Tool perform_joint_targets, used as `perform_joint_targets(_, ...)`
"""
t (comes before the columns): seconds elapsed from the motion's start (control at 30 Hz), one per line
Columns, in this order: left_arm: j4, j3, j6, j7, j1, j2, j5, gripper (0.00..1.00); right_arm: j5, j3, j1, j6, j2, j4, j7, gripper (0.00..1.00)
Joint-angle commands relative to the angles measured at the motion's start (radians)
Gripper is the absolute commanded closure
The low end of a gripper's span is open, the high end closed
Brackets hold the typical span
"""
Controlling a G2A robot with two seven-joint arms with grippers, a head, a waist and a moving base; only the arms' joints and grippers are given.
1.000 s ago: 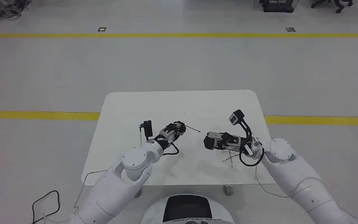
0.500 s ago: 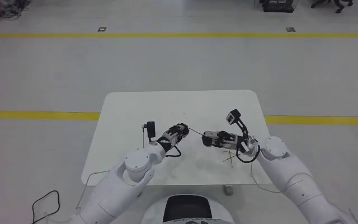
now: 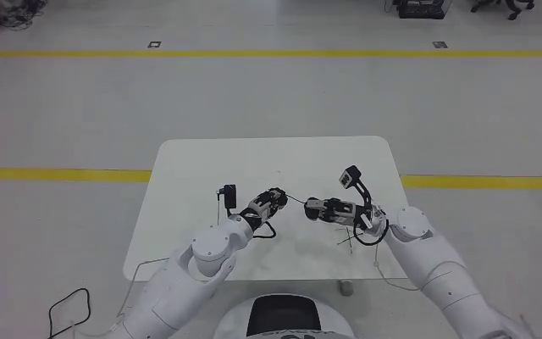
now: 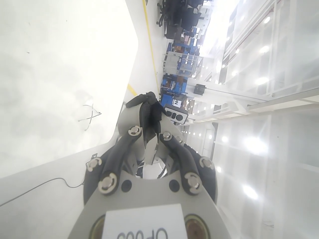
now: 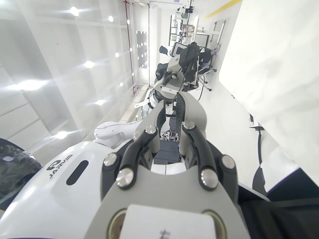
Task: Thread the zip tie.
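Above the middle of the table [image 3: 212, 161], pinches the zip tie [image 3: 293, 200] in the left gripper [image 3: 277, 197], black-wrapped fingertips [image 4: 149, 110] pressed together on one end. Lays the tie's long axis across the table's width, free end pointing toward the table's right side and a touch toward its near edge. Holds the right gripper [image 3: 307, 207] just right of the table's centre, fingers [image 5: 189, 115] parted by a slim gap, mouth turned at the oncoming tip. Looks, from above, to have tip and right fingertips touching or all but; cannot tell whether the tip sits inside the gap. Puts the right gripper nearer the free end, its fingers just drawn together, likely to take the tie. Leaves a few spare ties [image 3: 347, 240] lying on the table toward its right front corner. Compared with a second ago, has both grippers drawn inward toward the table's centre: then a clear stretch of tabletop between tip and right gripper, now none.
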Motion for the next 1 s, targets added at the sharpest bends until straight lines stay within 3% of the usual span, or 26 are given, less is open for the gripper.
perform_joint_targets(0.0, 0.002, 0.001, 0.0, 0.002, 0.0, -0.001, 0.001, 1.0, -0.005, 0.007, -0.003, 0.0, -0.004, 0.0, -0.001, 0.88)
perform_joint_targets(0.33, 0.012, 0.003, 0.008, 0.006, -0.005, -0.007, 0.002, 1.0, -0.029, 0.033, -0.013, 0.0, -0.02, 0.007, 0.005, 1.0)
perform_joint_targets(0.5, 0.013, 0.001, 0.011, 0.004, -0.006, -0.008, 0.003, 1.0, -0.038, 0.043, -0.015, 0.0, -0.027, 0.012, 0.008, 1.0)
perform_joint_targets(0.53, 0.014, 0.0, 0.012, 0.002, -0.007, -0.009, 0.003, 0.66, -0.041, 0.045, -0.015, 0.0, -0.029, 0.014, 0.008, 1.0)
perform_joint_targets(0.57, 0.014, -0.001, 0.013, 0.001, -0.007, -0.009, 0.002, 0.0, -0.043, 0.047, -0.015, 0.0, -0.03, 0.015, 0.009, 1.0)
perform_joint_targets(0.73, 0.025, -0.038, 0.003, -0.068, -0.009, -0.004, -0.034, 0.0, -0.025, 0.077, -0.021, 0.0, -0.031, 0.022, 0.057, 1.0)
perform_joint_targets(0.97, 0.092, -0.14, 0.0, -0.363, -0.017, 0.023, -0.121, 0.0, 0.053, 0.116, -0.017, 0.0, -0.036, 0.065, 0.24, 1.0)
